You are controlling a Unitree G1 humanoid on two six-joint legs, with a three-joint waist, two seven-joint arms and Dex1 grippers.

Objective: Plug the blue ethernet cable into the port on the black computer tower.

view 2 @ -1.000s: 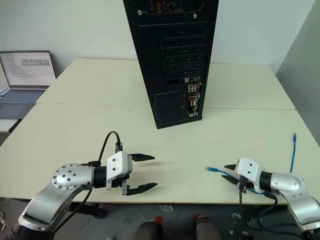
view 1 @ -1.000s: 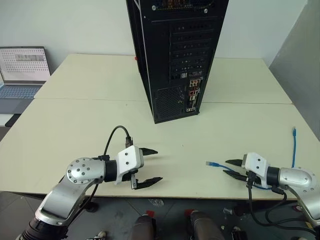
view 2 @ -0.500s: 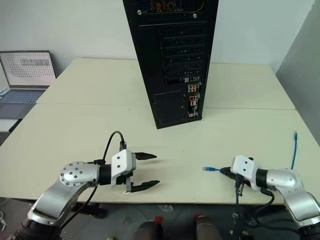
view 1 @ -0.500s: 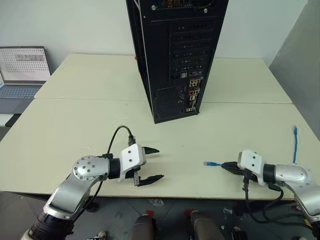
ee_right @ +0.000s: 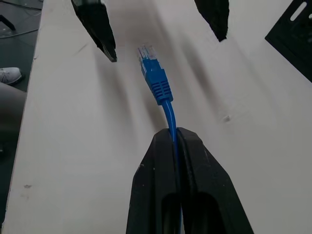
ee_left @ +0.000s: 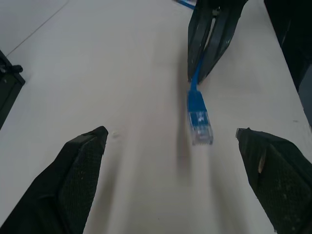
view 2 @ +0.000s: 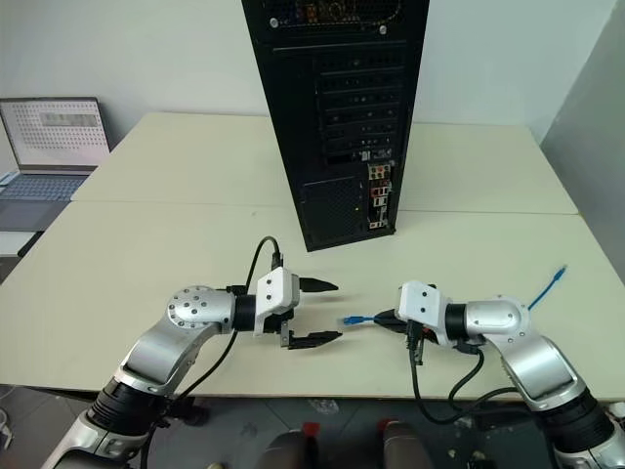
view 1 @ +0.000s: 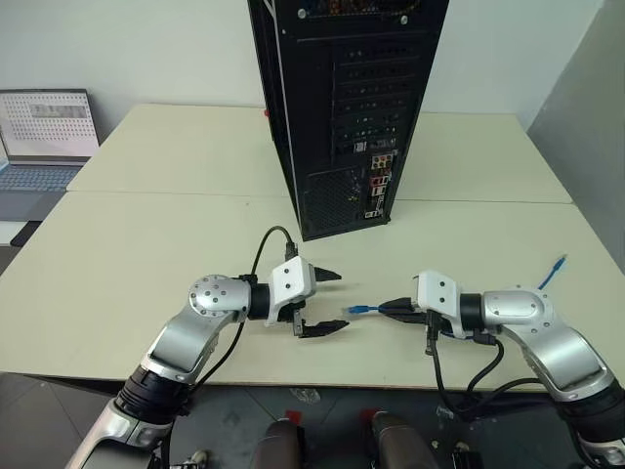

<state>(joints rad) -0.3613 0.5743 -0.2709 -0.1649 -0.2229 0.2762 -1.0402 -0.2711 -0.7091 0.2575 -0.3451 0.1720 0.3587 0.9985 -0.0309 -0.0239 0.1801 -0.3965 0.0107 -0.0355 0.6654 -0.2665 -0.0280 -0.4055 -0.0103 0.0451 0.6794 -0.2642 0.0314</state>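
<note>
Both arms are out over the front edge of the cream table [view 1: 146, 244], tools pointing at each other. The right tool [view 1: 386, 311] is clenched on the blue ethernet cable [ee_right: 168, 114], pinching the cord a little behind the plug, so the plug [ee_left: 200, 124] sticks out past the fingertips toward the left tool [view 1: 332, 301]. That left one is released, jaws spread wide, nothing in them, and from its wrist camera the plug sits between the two black fingers [ee_left: 78, 170] but short of them, not touching either. Looks like the plug is raised a bit off the table, though I can't be sure from these angles.

The rest of the cord runs back under the right arm, and its far end [view 1: 557, 264] shows at about 3 o'clock on the table.

The black computer tower [view 1: 342, 107] stands upright at 12 o'clock from the tools, well apart from them, rear face with coloured sockets turned this way. A grey laptop [view 1: 44, 137] sits open at roughly 10 o'clock.
</note>
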